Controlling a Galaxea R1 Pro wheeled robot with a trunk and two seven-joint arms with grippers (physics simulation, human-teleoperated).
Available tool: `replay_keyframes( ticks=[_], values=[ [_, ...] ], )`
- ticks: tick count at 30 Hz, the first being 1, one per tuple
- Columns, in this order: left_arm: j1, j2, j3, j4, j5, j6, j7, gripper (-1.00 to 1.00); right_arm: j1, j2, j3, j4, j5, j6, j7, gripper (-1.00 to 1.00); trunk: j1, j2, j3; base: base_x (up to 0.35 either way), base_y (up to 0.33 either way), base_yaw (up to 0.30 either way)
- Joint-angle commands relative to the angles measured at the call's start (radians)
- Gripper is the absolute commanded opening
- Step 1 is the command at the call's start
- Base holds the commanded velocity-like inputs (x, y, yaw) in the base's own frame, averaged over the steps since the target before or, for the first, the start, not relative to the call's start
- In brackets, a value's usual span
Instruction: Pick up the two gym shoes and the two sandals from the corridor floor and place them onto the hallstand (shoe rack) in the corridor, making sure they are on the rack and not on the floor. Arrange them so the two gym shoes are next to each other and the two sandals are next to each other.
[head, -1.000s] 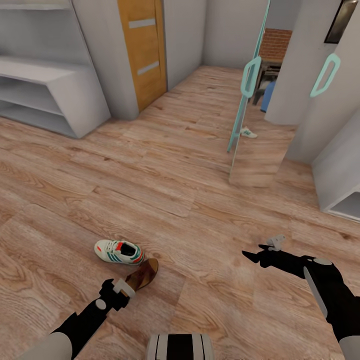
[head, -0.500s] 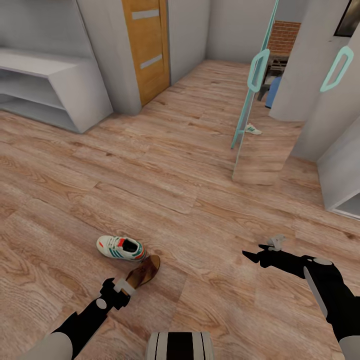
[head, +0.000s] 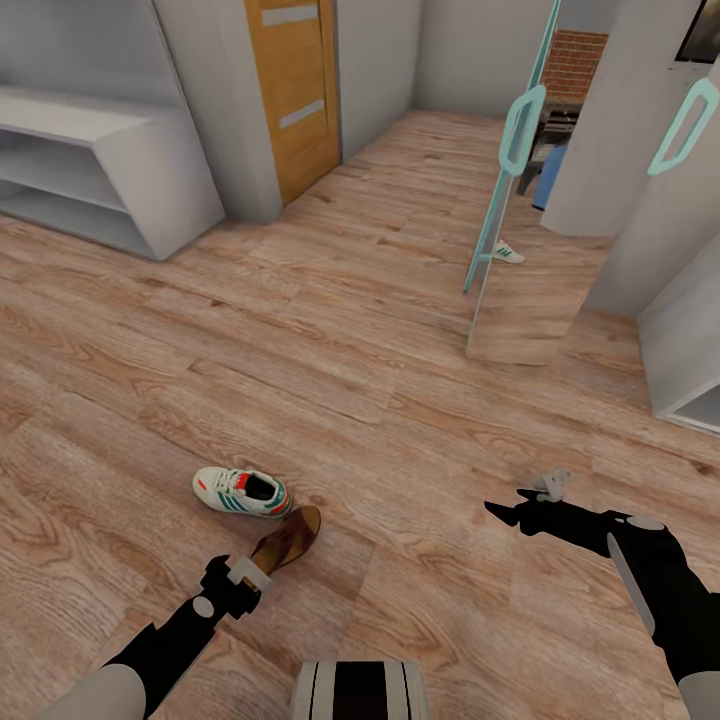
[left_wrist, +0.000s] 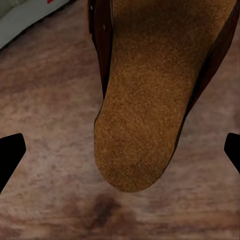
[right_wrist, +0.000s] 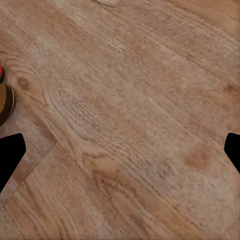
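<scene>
One gym shoe (head: 240, 492), cream with green stripes and red patches, lies on the corridor floor (head: 330, 330). A brown sandal (head: 288, 538) lies just beside it, nearer me. My left gripper (head: 255, 568) is open at the sandal's heel. Up close, the tan footbed (left_wrist: 145, 95) reaches between the spread fingertips (left_wrist: 10, 155), and the left gripper (left_wrist: 120, 155) grips nothing. My right gripper (head: 505, 502) hovers open over bare planks, well to the right. The grey hallstand (head: 100, 170) stands at the far left. A second white-and-green shoe (head: 507, 252) shows by the mirrored door; it may be a reflection.
An orange wooden door (head: 295, 90) is right of the hallstand. A teal-framed mirrored door (head: 500, 220) stands ajar at the far right, with grey wardrobe panels (head: 680, 250) beyond it. The right wrist view looks down on floor planks (right_wrist: 130, 120), with the sandal's toe (right_wrist: 4, 105) at one edge.
The whole picture has shifted slightly, so the camera moved. Both arms hold the same pose, and the shoe and sandal lie as before.
</scene>
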Motion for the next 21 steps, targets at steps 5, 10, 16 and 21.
replay_keyframes(
  ticks=[5,10,16,21],
  values=[
    [0.004,0.001,-0.002,-0.001,-0.01,0.004,0.0,1.0,0.0,0.0,-0.002,-0.001,0.0,0.007,0.004,1.0,0.0,0.0,-0.002,0.0,0.0,0.0],
    [0.006,0.001,-0.001,-0.001,-0.01,0.004,0.0,1.0,-0.001,0.0,-0.002,-0.001,0.0,0.007,0.004,1.0,0.0,0.0,-0.004,0.0,0.0,0.0],
    [0.007,0.001,-0.001,-0.001,-0.009,0.003,0.0,1.0,-0.001,0.0,-0.002,0.0,0.001,0.007,0.004,1.0,0.0,0.0,-0.006,0.0,0.0,0.0],
    [0.007,0.001,0.0,0.0,-0.009,0.003,0.0,1.0,-0.001,0.0,-0.002,0.001,0.001,0.007,0.004,1.0,0.0,0.0,-0.006,0.0,0.0,0.0]
  ],
)
